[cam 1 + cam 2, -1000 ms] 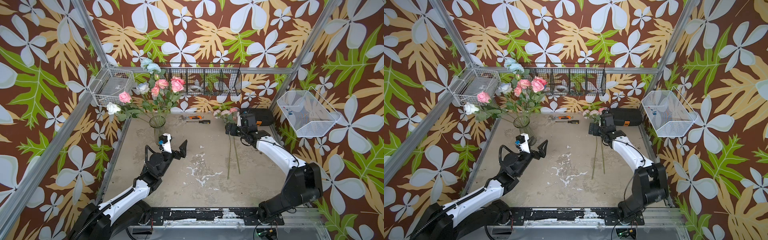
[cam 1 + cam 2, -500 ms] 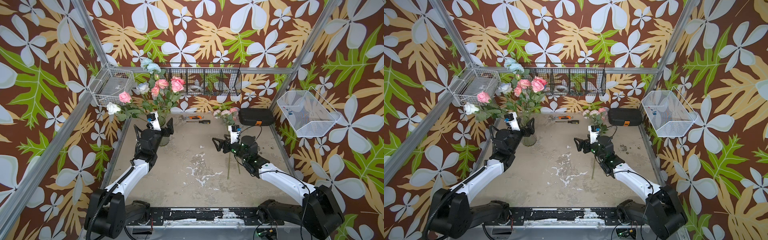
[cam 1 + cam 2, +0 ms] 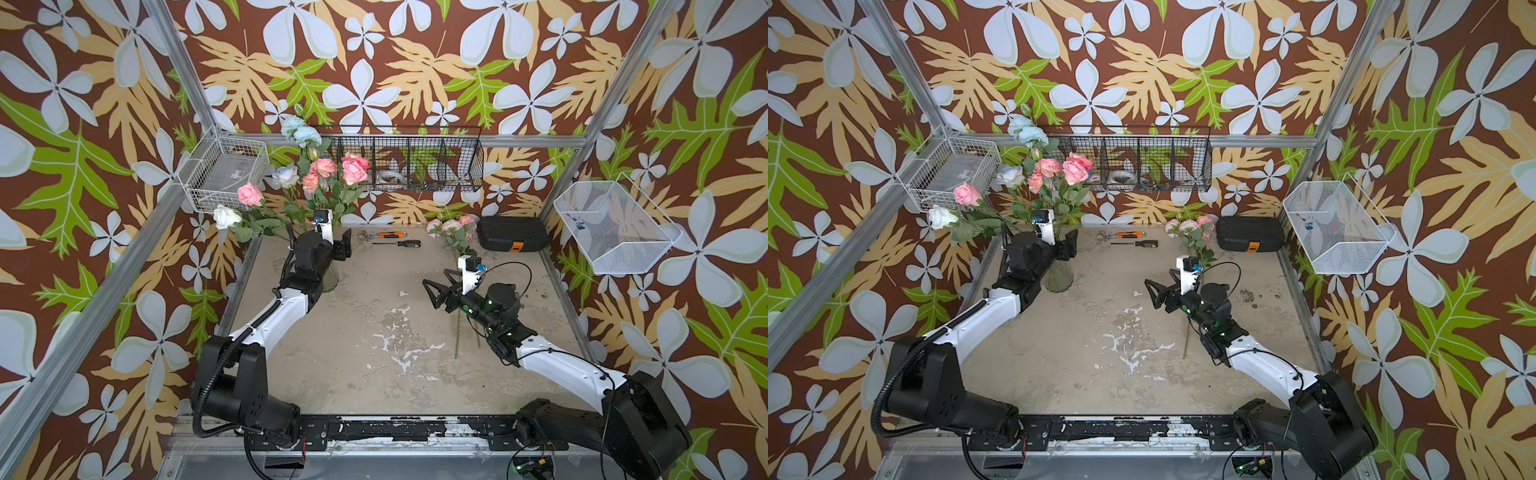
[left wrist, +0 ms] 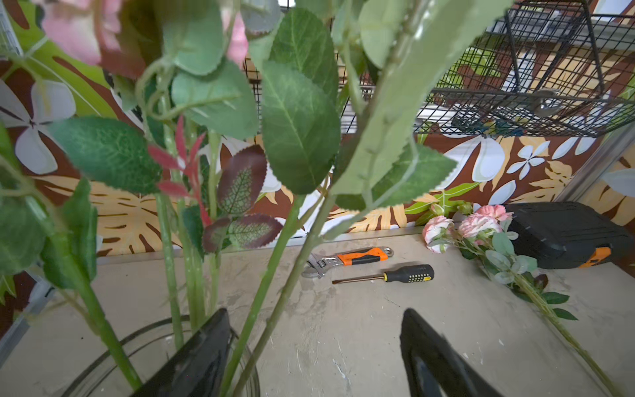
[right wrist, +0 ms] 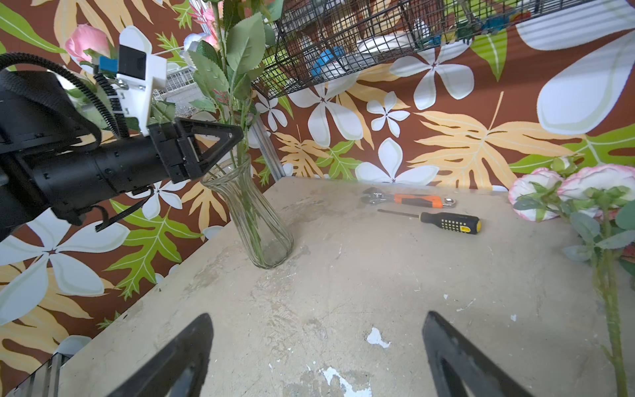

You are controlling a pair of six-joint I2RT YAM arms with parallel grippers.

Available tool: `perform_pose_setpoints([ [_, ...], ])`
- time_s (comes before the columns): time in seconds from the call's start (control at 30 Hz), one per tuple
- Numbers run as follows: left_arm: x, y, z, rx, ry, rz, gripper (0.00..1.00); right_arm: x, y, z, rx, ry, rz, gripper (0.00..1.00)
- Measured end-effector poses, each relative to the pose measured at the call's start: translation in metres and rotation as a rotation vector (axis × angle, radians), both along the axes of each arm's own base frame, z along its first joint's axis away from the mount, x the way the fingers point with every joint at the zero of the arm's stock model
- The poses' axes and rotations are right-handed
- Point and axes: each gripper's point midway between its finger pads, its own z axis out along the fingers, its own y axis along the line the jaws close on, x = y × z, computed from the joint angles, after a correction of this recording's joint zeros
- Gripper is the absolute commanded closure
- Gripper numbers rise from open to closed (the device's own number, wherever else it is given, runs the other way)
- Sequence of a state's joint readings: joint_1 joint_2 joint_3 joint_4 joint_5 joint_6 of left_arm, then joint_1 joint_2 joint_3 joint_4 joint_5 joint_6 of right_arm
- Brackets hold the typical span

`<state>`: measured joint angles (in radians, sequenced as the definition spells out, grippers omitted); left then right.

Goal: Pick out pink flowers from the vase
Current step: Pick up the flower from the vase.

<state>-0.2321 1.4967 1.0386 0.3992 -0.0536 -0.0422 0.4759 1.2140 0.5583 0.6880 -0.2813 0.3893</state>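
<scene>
The ribbed glass vase stands at the table's back left, largely hidden behind my left arm in both top views. It holds pink flowers mixed with white and pale blue ones. My left gripper hovers just above the vase rim, open. Two green stems pass between its fingers close to one finger. More pink flowers lie on the table at the back right. My right gripper stands open and empty over the table's middle.
An orange-handled wrench and a screwdriver lie near the back wall, beside a black case. A black wire basket hangs behind the bouquet. White wire baskets hang left and right.
My left arm swung from the table's middle up to the vase, its jaws narrowing around the stems. My right arm drew back from the laid flowers towards the table's middle.
</scene>
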Motion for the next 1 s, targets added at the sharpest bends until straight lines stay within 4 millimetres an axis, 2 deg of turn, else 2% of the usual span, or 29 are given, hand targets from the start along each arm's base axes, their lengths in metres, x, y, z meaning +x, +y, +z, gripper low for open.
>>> perform_pose_setpoints([
  [0.07, 0.006, 0.002, 0.002, 0.022, -0.004, 0.016, 0.25, -0.002, 0.000, 0.002, 0.004, -0.006, 0.006, 0.05],
  [0.17, 0.015, 0.004, 0.003, 0.050, -0.008, 0.036, 0.34, -0.004, -0.001, 0.007, 0.013, -0.018, 0.007, 0.05],
  [0.23, 0.019, 0.005, 0.002, 0.064, -0.005, 0.045, 0.35, -0.004, -0.001, 0.008, 0.015, -0.020, 0.006, 0.05],
  [0.3, 0.022, 0.006, 0.001, 0.077, -0.006, 0.053, 0.45, -0.005, -0.001, 0.008, 0.015, -0.020, 0.007, 0.05],
  [0.4, 0.027, 0.006, -0.001, 0.089, -0.001, 0.058, 0.55, -0.006, -0.002, 0.008, 0.019, -0.020, 0.007, 0.05],
  [0.53, 0.030, 0.006, -0.005, 0.110, 0.006, 0.061, 0.58, -0.008, -0.002, 0.010, 0.022, -0.025, 0.010, 0.05],
  [0.6, 0.030, 0.006, -0.006, 0.111, 0.006, 0.062, 0.67, -0.008, -0.002, 0.011, 0.023, -0.026, 0.010, 0.05],
  [0.73, 0.031, 0.006, -0.005, 0.118, 0.002, 0.061, 0.68, -0.008, -0.002, 0.011, 0.028, -0.021, 0.011, 0.05],
  [0.83, 0.032, 0.006, -0.005, 0.124, 0.000, 0.060, 0.76, -0.008, -0.002, 0.011, 0.028, -0.022, 0.013, 0.05],
  [1.0, 0.032, 0.007, -0.003, 0.134, -0.008, 0.062, 0.76, -0.009, -0.001, 0.012, 0.028, -0.023, 0.018, 0.05],
])
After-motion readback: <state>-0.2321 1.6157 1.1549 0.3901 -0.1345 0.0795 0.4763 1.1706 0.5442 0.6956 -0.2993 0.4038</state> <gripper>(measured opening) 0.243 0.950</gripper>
